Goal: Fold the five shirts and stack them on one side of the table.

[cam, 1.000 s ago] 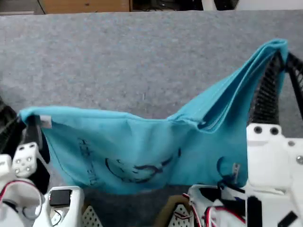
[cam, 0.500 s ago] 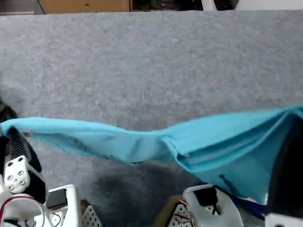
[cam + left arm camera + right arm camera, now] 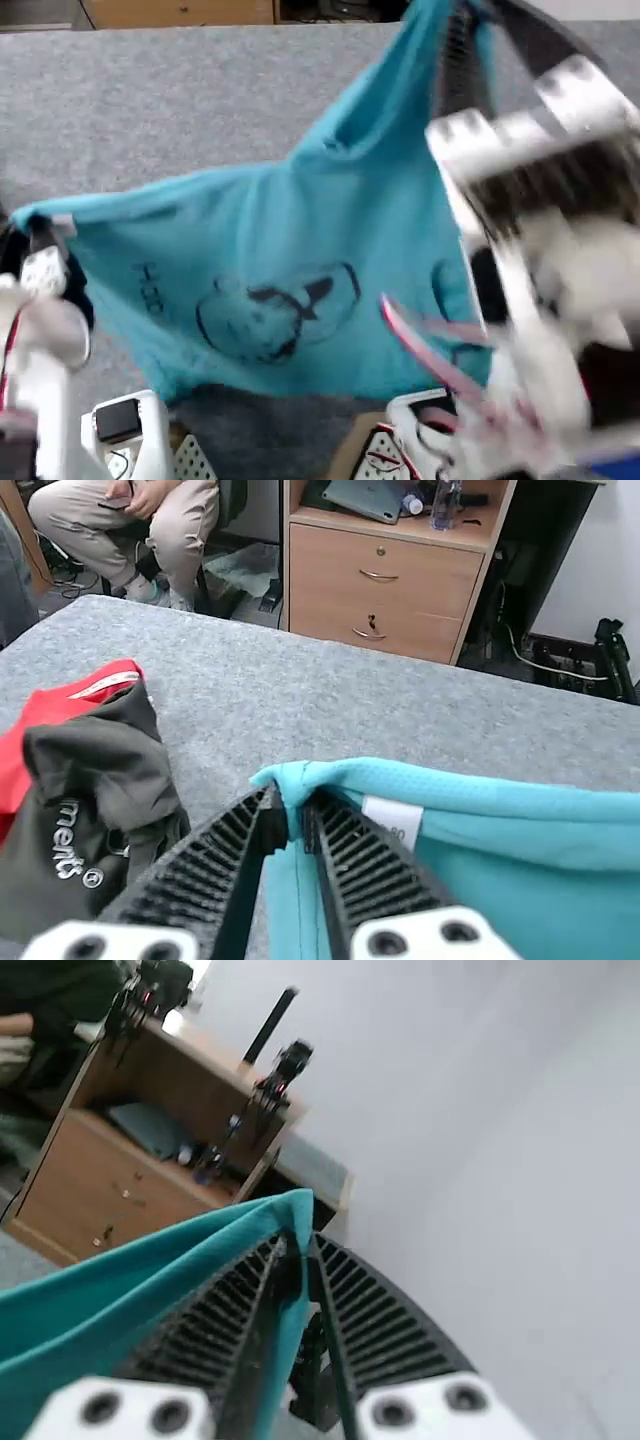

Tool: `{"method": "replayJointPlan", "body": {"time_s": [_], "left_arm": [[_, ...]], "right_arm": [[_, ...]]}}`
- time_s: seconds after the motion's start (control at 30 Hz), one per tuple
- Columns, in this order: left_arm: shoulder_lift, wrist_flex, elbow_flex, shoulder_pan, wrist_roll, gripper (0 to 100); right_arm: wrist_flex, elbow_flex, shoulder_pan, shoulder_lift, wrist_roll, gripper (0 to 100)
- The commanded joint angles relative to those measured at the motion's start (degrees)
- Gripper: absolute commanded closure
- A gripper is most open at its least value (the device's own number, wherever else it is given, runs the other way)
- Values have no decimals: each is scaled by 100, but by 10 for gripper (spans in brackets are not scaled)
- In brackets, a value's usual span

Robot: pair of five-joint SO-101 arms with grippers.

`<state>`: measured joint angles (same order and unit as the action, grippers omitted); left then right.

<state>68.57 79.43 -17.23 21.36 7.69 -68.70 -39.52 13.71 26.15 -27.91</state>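
Turquoise shirt point(image 3: 300, 280) gripped by left hand point(image 3: 290, 815) and right hand point(image 3: 297, 1250), one corner each. Level both hands, then lower flat onto the surface point(image 3: 200, 100) below them.

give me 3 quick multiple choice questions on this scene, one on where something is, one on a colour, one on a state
1. Where does the dark grey shirt lie?
A) on the table, touching the red shirt
B) in a drawer
C) on the floor

2. What colour is the lifted shirt?
A) white
B) turquoise
C) yellow

3. How is the left pincer?
A) wide open
B) shut on the lifted shirt's edge
C) shut on nothing

Answers:
1 A, the left wrist view shows it heaped against the red shirt on the grey table.
2 B, it is turquoise in all three views.
3 B, it clamps the shirt's hem.
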Motion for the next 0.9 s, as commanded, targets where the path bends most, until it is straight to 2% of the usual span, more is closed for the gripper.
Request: {"method": "replayJointPlan", "body": {"time_s": [0.0,0.1,0.23,0.37,0.6,0.77,0.87], "left_arm": [[-22,-1178,-835,26,70,981],[-198,-2532,-1916,26,44,981],[-822,-4721,-3147,26,35,981],[-1763,-5960,-3226,-35,26,981],[-3881,-6690,-2145,-413,26,981],[-5086,-6637,-1240,-475,26,981],[-5376,-6101,-835,-457,70,981]], "right_arm": [[536,541,-13,-549,-9,995],[1222,980,-171,-1156,-9,995],[2330,1218,-286,-2105,193,995],[3174,936,-277,-3213,264,995],[3385,-681,-259,-5200,273,995],[2321,-2149,-295,-6114,273,995],[1231,-2949,-295,-6325,237,995]]}}
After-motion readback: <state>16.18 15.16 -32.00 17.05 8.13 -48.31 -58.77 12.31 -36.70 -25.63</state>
